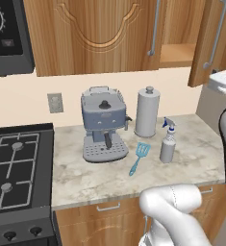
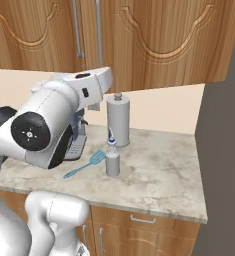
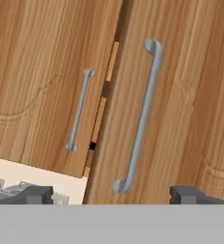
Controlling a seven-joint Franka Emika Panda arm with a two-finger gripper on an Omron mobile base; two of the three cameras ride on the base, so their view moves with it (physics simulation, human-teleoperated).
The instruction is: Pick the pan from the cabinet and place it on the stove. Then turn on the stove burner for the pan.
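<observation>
The cabinet (image 1: 95, 33) hangs above the counter, and its right door (image 1: 203, 43) stands ajar, with a bare wooden shelf (image 1: 177, 54) showing inside. The pan is hidden. In the hand view my gripper (image 3: 114, 195) is open, its fingertips (image 3: 35, 194) spread wide below the ajar door's long silver handle (image 3: 139, 119); nothing is between them. A dark gap separates that door from the shut left door (image 3: 37, 71). The stove (image 1: 13, 168) sits at the far left, with grey grates and knobs (image 1: 9, 235) along its front.
On the marble counter (image 1: 191, 168) stand a grey coffee machine (image 1: 104, 122), a paper towel holder (image 1: 147, 111) and a spray bottle (image 1: 168, 141), with a blue spatula (image 1: 139, 156) lying between them. A black microwave (image 1: 6, 36) hangs above the stove. A grey wall (image 2: 224, 165) bounds the right.
</observation>
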